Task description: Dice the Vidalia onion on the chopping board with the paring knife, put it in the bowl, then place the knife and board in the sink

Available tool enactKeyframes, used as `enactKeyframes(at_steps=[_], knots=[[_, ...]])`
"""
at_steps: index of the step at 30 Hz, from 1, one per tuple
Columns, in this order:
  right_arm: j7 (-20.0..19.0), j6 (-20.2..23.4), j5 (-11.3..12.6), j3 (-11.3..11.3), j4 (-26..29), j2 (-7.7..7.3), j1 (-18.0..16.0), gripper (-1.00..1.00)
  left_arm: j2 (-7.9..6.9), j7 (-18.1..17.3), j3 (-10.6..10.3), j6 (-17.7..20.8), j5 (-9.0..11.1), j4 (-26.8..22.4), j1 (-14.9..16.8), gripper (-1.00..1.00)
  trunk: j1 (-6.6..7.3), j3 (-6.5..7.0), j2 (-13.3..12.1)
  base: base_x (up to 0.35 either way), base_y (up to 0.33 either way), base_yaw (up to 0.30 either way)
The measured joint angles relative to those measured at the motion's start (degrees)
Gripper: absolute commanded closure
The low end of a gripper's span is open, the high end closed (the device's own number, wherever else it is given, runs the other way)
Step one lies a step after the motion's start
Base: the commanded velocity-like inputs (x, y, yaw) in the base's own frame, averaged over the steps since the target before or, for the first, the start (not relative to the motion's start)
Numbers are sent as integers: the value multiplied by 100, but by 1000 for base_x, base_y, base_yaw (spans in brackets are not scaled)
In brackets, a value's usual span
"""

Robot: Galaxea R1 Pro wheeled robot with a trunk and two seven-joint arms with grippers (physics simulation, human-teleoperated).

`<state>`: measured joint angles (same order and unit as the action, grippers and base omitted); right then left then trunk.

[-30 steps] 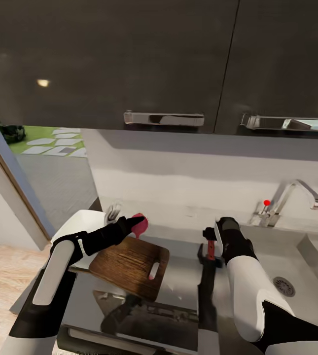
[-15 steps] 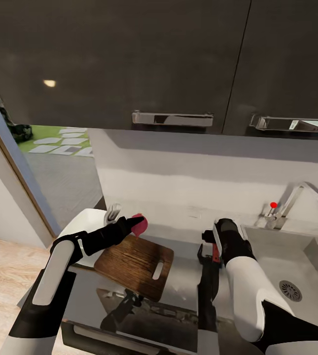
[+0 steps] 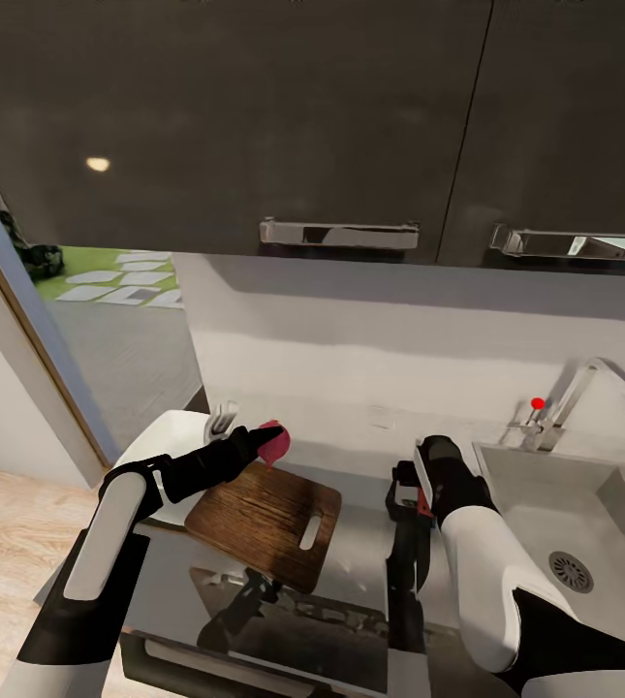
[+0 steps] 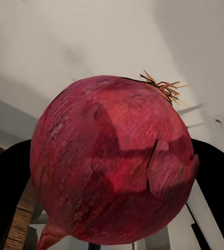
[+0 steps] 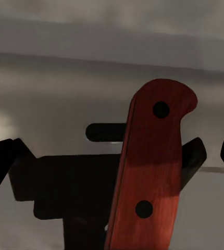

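Pinkish-red onion [image 3: 273,444] with tan root wisps; dark brown, grained board [image 3: 264,522]; red knife [image 5: 146,172] handle with two black rivets; white bowl [image 3: 162,436]; glossy grey worktop [image 3: 351,553]; red-knobbed chrome tap [image 3: 583,393].

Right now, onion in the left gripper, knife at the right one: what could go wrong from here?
1. The Vidalia onion is round and held above the far edge of the chopping board; released from there it may roll off, toward the bowl or the wall.
2. The paring knife sits tilted between the right gripper fingers; a slanted grip may slip while cutting.
3. The left gripper is close to where the blade must cut.
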<state>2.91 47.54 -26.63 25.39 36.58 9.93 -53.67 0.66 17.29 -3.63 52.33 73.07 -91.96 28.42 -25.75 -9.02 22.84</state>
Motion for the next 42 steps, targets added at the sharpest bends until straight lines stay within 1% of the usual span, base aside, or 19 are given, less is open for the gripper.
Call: enactKeyframes(at_steps=[4,5,6,8,31,38,39,42], knots=[[0,0,0,0,1,0,0,-100,-3,0,0,0,0,0,0,100,0,0,0,0,0,0],[0,0,0,0,1,0,0,100,-4,0,0,0,0,0,0,100,0,0,0,0,0,0],[-4,-9,76,1,-16,0,0,100,-4,0,0,0,0,-1,0,100,0,0,0,0,0,0],[-14,-8,93,5,-19,0,-1,100,-5,0,0,0,0,-5,0,100,0,0,0,0,0,0],[-56,88,137,39,-8,0,-10,100,-10,0,8,0,-1,-8,-7,100,0,1,0,0,0,0],[-76,113,95,45,18,0,-6,100,-13,1,9,0,-1,-9,-8,100,-1,-1,-2,0,0,0],[-75,119,47,46,26,0,-5,100,-14,1,9,0,-1,-9,-8,100,-1,-2,-3,0,0,0],[-79,119,107,51,33,0,-8,100,-14,2,9,0,0,-10,-8,100,-1,-2,-3,0,0,0]])
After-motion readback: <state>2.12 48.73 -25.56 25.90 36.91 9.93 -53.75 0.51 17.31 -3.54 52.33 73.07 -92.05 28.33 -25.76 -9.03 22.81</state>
